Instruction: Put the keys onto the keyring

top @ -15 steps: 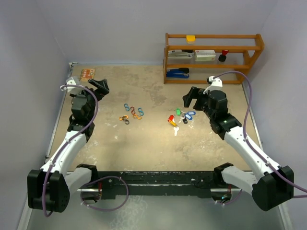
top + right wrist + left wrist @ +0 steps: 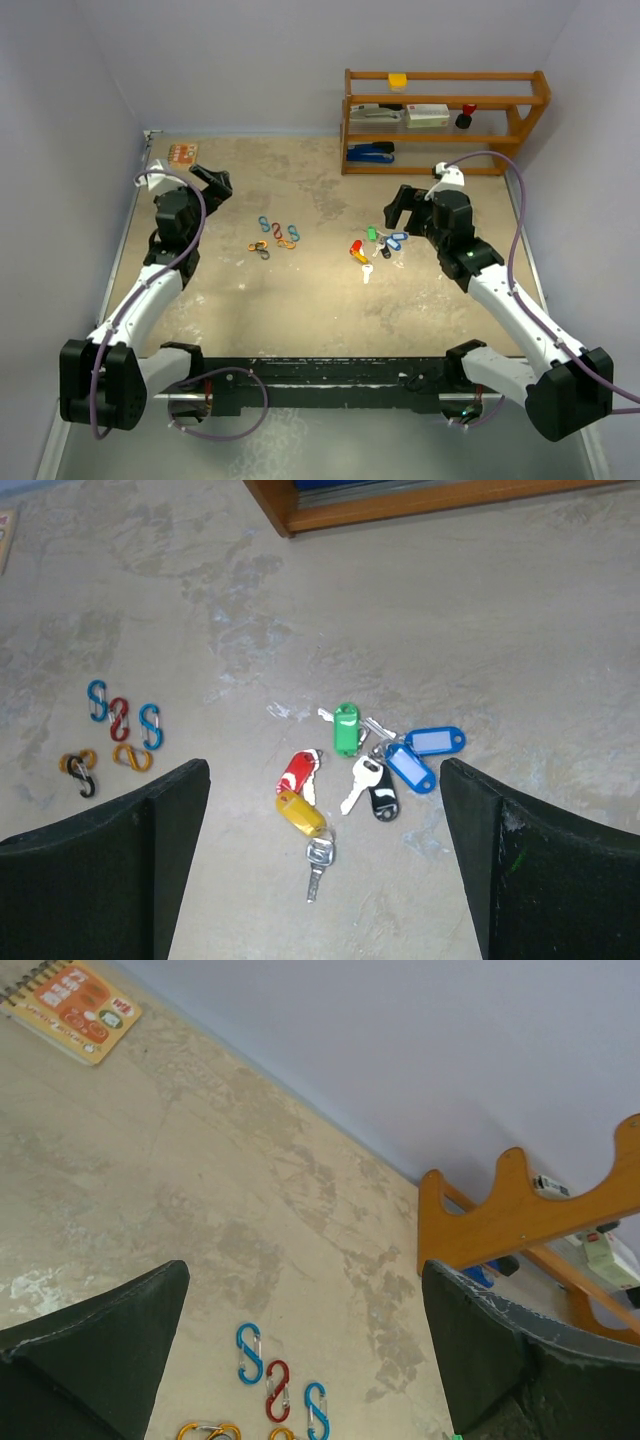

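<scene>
A wooden shelf (image 2: pixel 445 120) stands at the far right of the desk (image 2: pixel 320 300), against the back wall. It carries a small yellow object (image 2: pixel 398 80) on top, white boxes (image 2: pixel 428 115) on the middle level and a blue stapler (image 2: pixel 372 152) at the bottom. A spiral-bound orange notebook (image 2: pixel 75 1010) lies flat in the far left corner. Left of centre sits a loose group of small S-shaped clips (image 2: pixel 273 238) in blue, red, orange and black, well apart from everything else.

The keys (image 2: pixel 360 770) lie in a small heap right of centre on the bare desk. They have green, red, yellow and two blue tags, and one key has a black head. A plain silver key (image 2: pixel 316 865) points toward the near edge. Nothing lies over them or between them and the arms.

The right claw (image 2: pixel 400 205) hangs above the desk just beyond the keys, its fingers spread wide. From its wrist view the whole heap shows in the gap between them. It holds nothing and touches nothing. The left claw (image 2: pixel 212 180) is raised over the far left part of the desk, near the notebook and beyond the clips. It is also wide open and empty.
</scene>
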